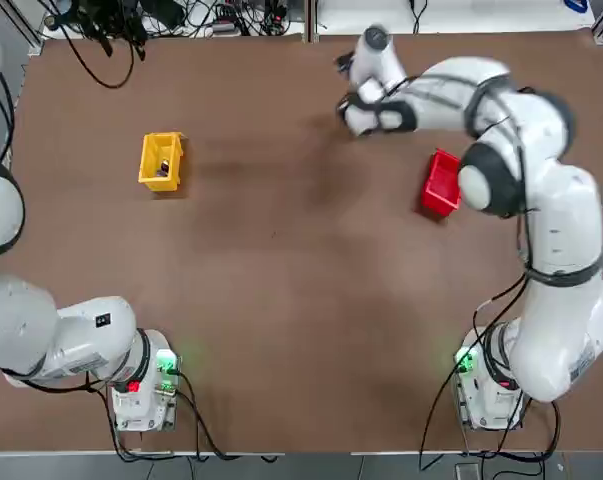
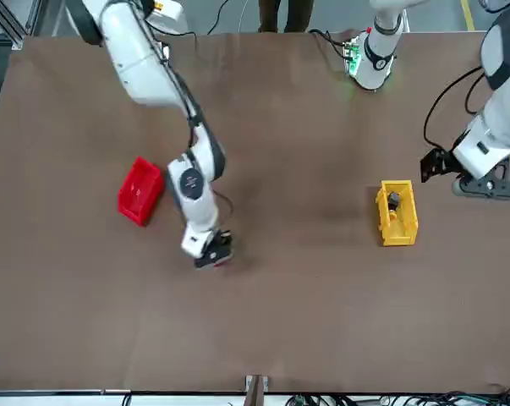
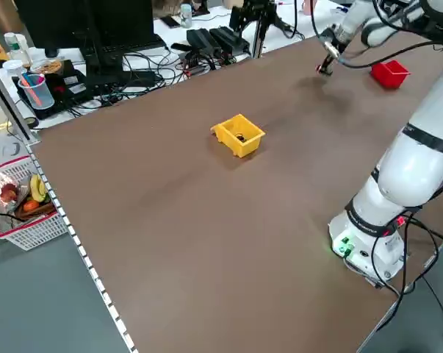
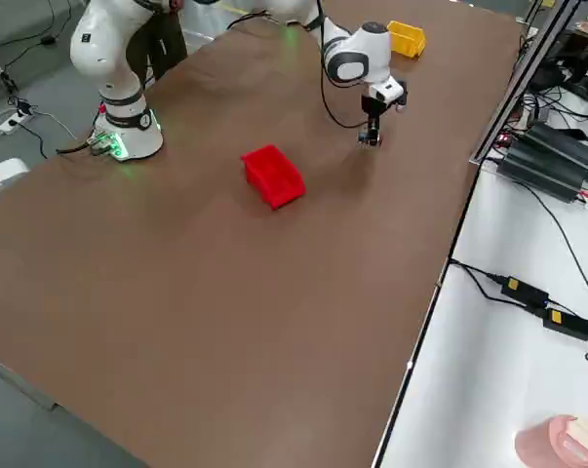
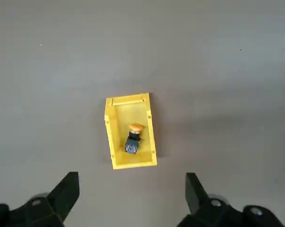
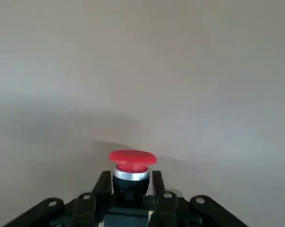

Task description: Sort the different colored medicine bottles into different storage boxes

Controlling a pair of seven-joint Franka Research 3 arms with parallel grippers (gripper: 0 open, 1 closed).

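Note:
My right gripper point(image 6: 130, 184) is shut on the red-capped bottle point(image 6: 132, 165), holding its dark body with the cap sticking out past the fingers. It hangs low over the far middle of the table point(image 1: 356, 108) point(image 2: 212, 251) point(image 4: 371, 135). The red box point(image 1: 441, 183) point(image 2: 139, 190) point(image 4: 273, 175) stands apart from it, nearer the right arm's base. The yellow box point(image 1: 147, 160) point(image 2: 398, 233) point(image 5: 111, 142) at the left holds the orange-capped bottle point(image 5: 133, 137) point(image 2: 392, 201) lying on its side. My left gripper point(image 5: 130, 182) hovers open high above that box.
Cables and power bricks point(image 3: 214, 40) lie beyond the table's far edge. A white basket point(image 3: 23, 202) stands off the table's left side. The arm bases point(image 1: 141, 385) point(image 1: 491, 385) sit at the near edge. A person's legs point(image 2: 280, 13) show behind the bases.

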